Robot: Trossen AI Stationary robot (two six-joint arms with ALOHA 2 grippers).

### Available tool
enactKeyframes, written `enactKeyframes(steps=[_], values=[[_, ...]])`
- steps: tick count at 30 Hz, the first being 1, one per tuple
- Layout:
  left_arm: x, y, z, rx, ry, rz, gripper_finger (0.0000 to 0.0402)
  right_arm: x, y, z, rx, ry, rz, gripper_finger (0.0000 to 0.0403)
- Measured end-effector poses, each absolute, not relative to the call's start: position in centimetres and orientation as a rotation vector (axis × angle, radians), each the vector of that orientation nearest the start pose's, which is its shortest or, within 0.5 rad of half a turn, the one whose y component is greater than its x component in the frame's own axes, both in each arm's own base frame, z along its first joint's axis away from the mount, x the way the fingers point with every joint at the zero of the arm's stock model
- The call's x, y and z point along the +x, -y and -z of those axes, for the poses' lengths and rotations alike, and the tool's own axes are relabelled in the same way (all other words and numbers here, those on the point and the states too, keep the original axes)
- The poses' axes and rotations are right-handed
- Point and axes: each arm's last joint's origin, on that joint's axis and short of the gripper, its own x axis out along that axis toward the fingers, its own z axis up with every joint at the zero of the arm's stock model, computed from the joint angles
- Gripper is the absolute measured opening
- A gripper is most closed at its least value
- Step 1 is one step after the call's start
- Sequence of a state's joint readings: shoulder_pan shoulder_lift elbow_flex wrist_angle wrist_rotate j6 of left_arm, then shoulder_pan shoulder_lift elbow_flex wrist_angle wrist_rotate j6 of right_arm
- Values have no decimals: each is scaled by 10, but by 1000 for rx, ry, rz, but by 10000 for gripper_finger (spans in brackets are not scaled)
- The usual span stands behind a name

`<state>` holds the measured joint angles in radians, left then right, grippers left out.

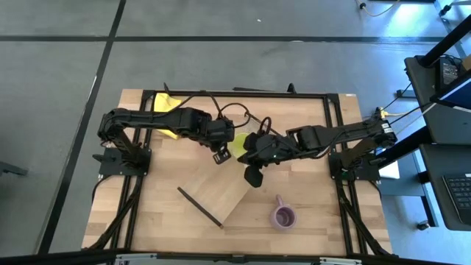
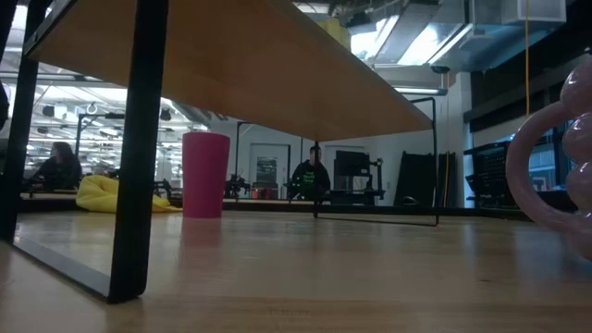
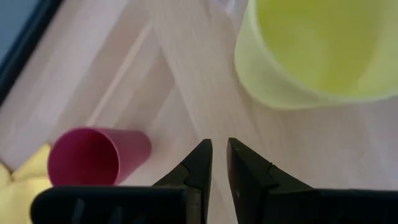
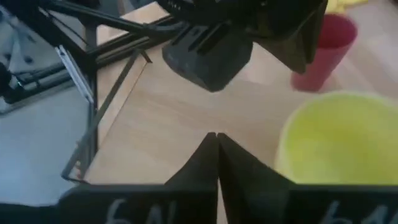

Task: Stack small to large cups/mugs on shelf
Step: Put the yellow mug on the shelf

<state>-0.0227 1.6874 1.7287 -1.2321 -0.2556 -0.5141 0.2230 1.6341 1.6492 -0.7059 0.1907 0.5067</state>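
Observation:
The lime-yellow mug (image 1: 239, 143) stands upright on the wood by the shelf's far end, between my two grippers; it also shows in the left wrist view (image 3: 317, 50) and the right wrist view (image 4: 336, 143). The dark red tumbler (image 2: 205, 174) stands upright on the table beside it (image 3: 93, 155). The lilac mug (image 1: 283, 216) stands near the table's near right. The shelf (image 1: 217, 195) stands slantwise on its dark end rails (image 2: 139, 148). My left gripper (image 3: 219, 155) hangs slightly open and empty just left of the yellow mug. My right gripper (image 4: 216, 140) is shut and empty on the mug's right.
A yellow cloth (image 1: 165, 103) lies at the table's far left. A black frame (image 1: 331, 110) runs round the tabletop. My two grippers are close together over the shelf's far end. People show in the room beyond the table (image 2: 310, 176).

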Motion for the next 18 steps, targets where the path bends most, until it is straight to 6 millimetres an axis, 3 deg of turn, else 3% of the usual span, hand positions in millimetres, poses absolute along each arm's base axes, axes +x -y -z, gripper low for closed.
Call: enactKeyframes(steps=[3, 8, 18], values=[[330, 0, -352, -288, -1034, -504, 43, 342, -68, -375, 295, -707, 165, 2], [335, 0, -353, -299, -993, -495, 43, 332, -56, -366, 246, -856, 251, 2], [334, -12, -350, -318, -1004, -535, 43, 325, -56, -361, 265, -948, 258, 2]])
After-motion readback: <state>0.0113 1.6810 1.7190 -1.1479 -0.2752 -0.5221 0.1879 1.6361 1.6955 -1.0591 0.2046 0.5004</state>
